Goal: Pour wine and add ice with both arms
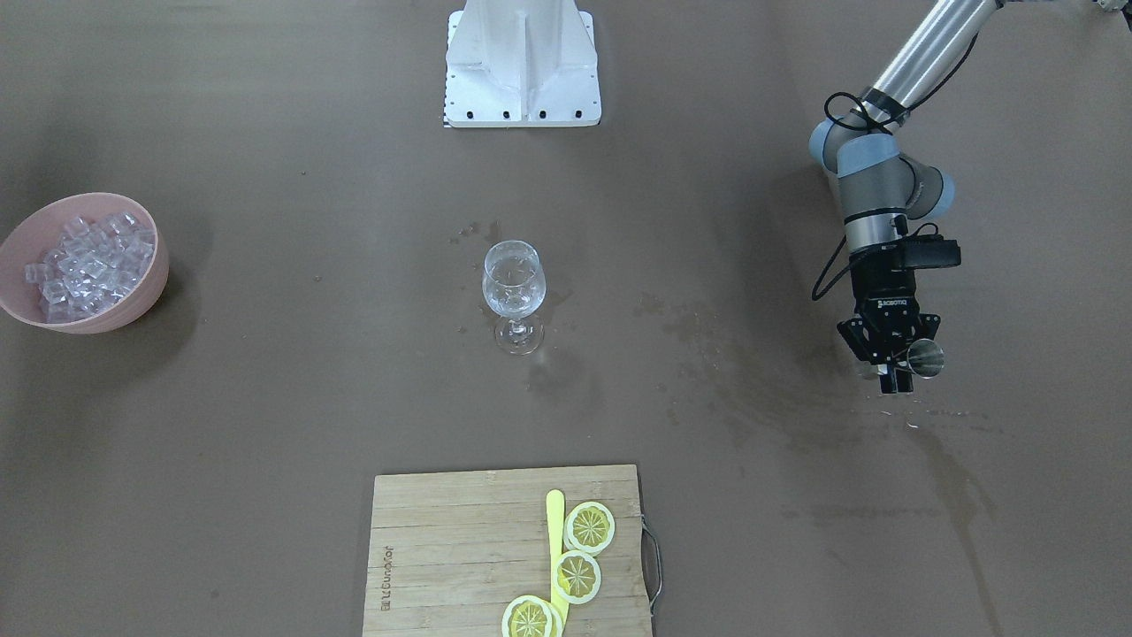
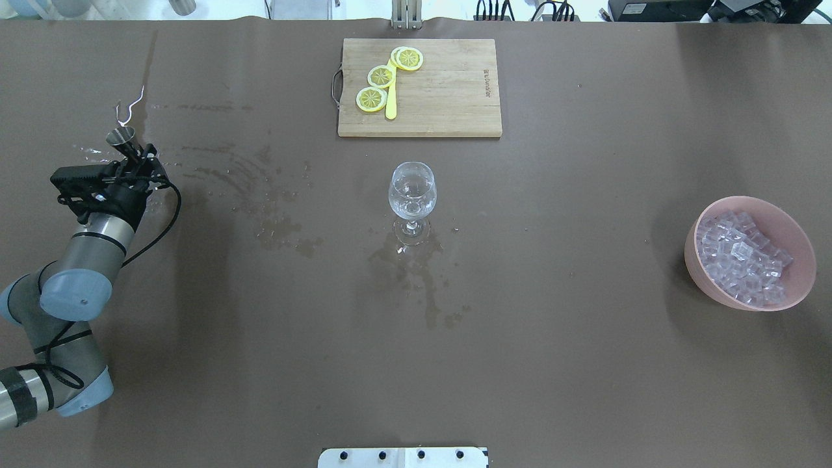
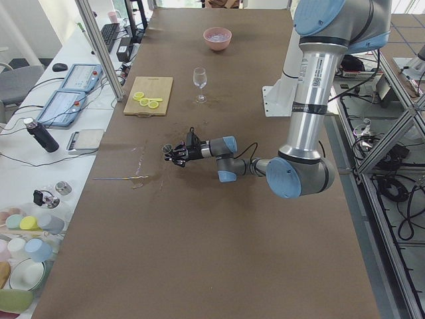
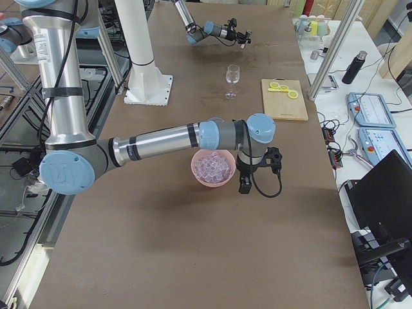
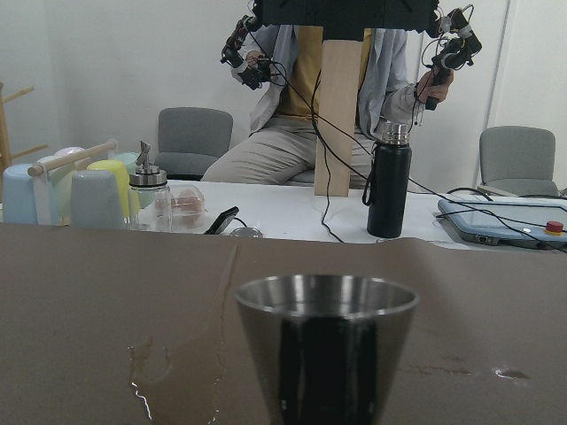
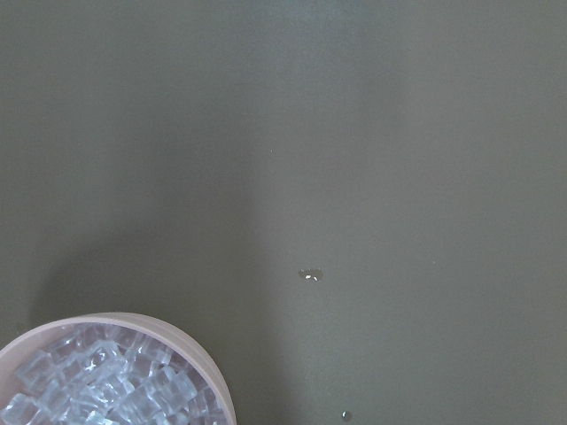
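Observation:
A clear wine glass (image 1: 513, 283) stands upright mid-table, also in the overhead view (image 2: 412, 192). A pink bowl (image 2: 799, 286) holds many clear ice cubes (image 2: 741, 257) at the robot's right; the ice also shows in the front view (image 1: 88, 261) and the right wrist view (image 6: 106, 390). My left gripper (image 1: 902, 370) is shut on a small steel measuring cup (image 1: 927, 358), held upright low over the table far to the glass's left, also in the overhead view (image 2: 121, 137) and the left wrist view (image 5: 326, 345). My right gripper (image 4: 244, 185) hangs beside the bowl (image 4: 212, 168); I cannot tell whether it is open.
A wooden cutting board (image 2: 442, 97) with four lemon slices (image 2: 381, 76) and a yellow knife (image 2: 390, 104) lies beyond the glass. Wet stains (image 2: 286, 227) spread between the left gripper and the glass. The white base block (image 1: 522, 71) stands at the robot's edge.

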Robot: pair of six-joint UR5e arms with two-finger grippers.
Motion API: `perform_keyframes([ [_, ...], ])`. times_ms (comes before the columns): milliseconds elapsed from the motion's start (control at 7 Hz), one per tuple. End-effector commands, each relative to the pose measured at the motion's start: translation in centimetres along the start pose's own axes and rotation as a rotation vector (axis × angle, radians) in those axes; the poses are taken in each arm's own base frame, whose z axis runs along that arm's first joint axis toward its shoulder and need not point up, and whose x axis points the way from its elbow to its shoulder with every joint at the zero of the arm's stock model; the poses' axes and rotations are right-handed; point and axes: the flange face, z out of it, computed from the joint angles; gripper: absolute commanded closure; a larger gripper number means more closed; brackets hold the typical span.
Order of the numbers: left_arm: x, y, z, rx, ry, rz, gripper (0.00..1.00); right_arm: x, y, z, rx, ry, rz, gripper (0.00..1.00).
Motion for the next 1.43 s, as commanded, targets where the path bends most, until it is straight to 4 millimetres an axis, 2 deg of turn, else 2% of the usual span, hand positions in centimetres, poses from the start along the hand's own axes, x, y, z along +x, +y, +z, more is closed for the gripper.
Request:
perform_keyframes([
  [0,0.73,-0.40,-0.21,-0.002,0.019,0.056,1.00,-0.06,-0.06,-0.02,0.000,0.000,-0.001,0.00],
  [429,1.17,-0.69,-0.32,-0.002,0.028,0.084,1.00,-0.01,-0.07,0.03,-0.001,0.000,0.000,0.00],
  [714,1.11,-0.67,-0.30,0.000,0.025,0.085,0.93,-0.01,-0.07,0.03,-0.001,0.000,0.000,0.00],
  [1286,1.08,-0.51,-0.26,0.000,0.023,0.086,0.93,-0.07,-0.06,-0.02,0.000,-0.001,0.000,0.00],
])
